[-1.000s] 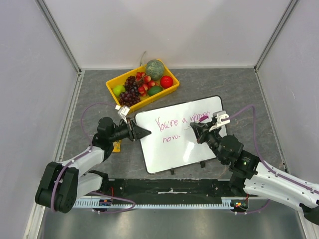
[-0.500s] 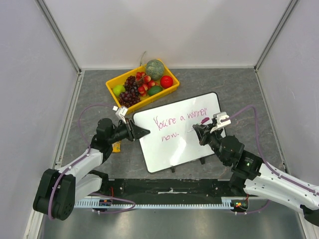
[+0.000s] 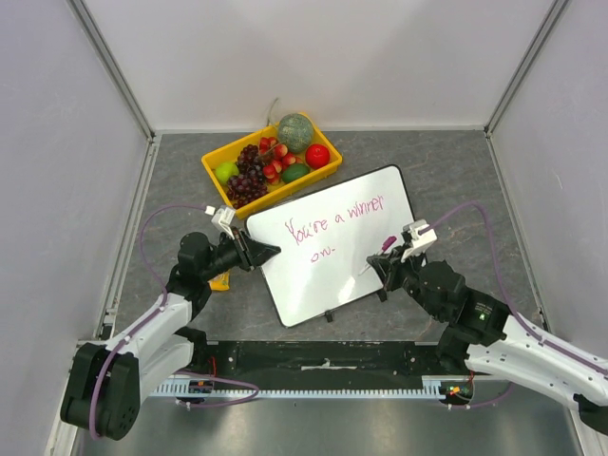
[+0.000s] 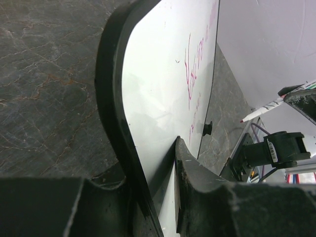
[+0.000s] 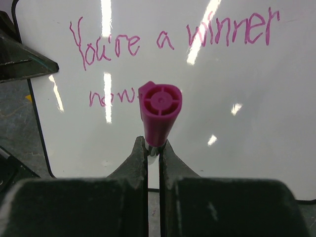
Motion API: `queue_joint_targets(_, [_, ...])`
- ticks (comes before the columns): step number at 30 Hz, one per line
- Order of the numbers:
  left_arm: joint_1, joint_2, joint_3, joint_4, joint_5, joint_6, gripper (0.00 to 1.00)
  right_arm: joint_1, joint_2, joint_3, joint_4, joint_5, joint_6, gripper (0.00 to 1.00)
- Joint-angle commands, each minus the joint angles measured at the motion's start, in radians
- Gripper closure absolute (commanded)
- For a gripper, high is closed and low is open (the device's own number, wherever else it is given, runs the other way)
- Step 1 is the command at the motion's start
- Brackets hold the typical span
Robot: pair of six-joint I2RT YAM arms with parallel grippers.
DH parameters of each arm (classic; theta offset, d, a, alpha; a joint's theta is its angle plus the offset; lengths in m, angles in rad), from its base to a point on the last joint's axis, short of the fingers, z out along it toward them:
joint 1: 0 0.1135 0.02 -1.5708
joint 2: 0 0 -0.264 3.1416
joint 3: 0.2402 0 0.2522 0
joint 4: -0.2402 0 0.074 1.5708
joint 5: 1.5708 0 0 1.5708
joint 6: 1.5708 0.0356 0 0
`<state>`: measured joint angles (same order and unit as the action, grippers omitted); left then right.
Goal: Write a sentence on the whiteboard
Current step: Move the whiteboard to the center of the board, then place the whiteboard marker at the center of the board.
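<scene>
Magenta handwriting, "You're a winner now", is seen on the whiteboard [image 3: 318, 280], which is placed mid-table on the grey marbled tabletop [image 3: 475, 180], just in front of a yellow fruit crate [image 3: 237, 142]. Its left edge is pinched between the closed fingers of the left gripper [image 3: 264, 253]. A magenta-capped marker [image 5: 159, 111] is clamped tightly in the right gripper [image 5: 153, 146], over the board's near right part.

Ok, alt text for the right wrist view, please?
The right gripper is shut on a magenta marker, seen end-on, pointing at the whiteboard. Pink handwriting on the board reads "You're a winner now".
</scene>
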<state>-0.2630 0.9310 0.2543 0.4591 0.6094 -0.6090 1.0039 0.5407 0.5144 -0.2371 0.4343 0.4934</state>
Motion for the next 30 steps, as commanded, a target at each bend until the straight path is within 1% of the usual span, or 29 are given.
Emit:
queue_joint_targets(1, [0.047,0.019,-0.013,-0.025,-0.272,0.215,0.97,-0.001,-0.044,0.030,-0.114,-0.043,0.091,1.00])
queue_joint_targets(6, [0.045,0.017,-0.013,-0.027,-0.261,0.215,0.87,-0.002,-0.077,0.013,-0.203,-0.081,0.177,1.00])
queue_joint_targets(8, [0.047,0.014,-0.015,-0.028,-0.258,0.216,0.81,-0.002,-0.084,0.006,-0.231,-0.098,0.209,1.00])
queue_joint_targets(11, [0.047,0.009,-0.015,-0.034,-0.252,0.216,0.68,-0.001,-0.091,-0.008,-0.260,-0.126,0.253,1.00])
queue_joint_targets(12, [0.047,0.005,-0.016,-0.033,-0.254,0.218,0.60,-0.001,-0.090,-0.011,-0.274,-0.131,0.267,1.00])
queue_joint_targets(13, [0.047,0.003,-0.018,-0.033,-0.252,0.218,0.55,-0.001,-0.082,-0.016,-0.295,-0.131,0.293,1.00])
queue_joint_targets(16, [0.047,-0.006,-0.024,-0.030,-0.249,0.221,0.44,-0.002,-0.068,-0.037,-0.315,-0.163,0.358,1.00])
queue_joint_targets(18, [0.047,-0.012,-0.026,-0.034,-0.254,0.222,0.34,-0.001,-0.074,-0.054,-0.321,-0.193,0.391,1.00])
queue_joint_targets(20, [0.045,-0.021,-0.030,-0.034,-0.254,0.221,0.28,-0.001,-0.090,-0.066,-0.324,-0.210,0.424,1.00])
queue_joint_targets(22, [0.045,-0.037,-0.038,-0.034,-0.260,0.221,0.23,-0.001,-0.105,-0.074,-0.332,-0.219,0.453,1.00])
queue_joint_targets(25, [0.048,-0.069,-0.052,-0.034,-0.272,0.219,0.19,-0.001,-0.123,-0.089,-0.341,-0.226,0.502,1.00])
queue_joint_targets(30, [0.047,-0.126,-0.075,-0.034,-0.289,0.213,0.17,-0.001,-0.159,-0.128,-0.343,-0.232,0.592,1.00])
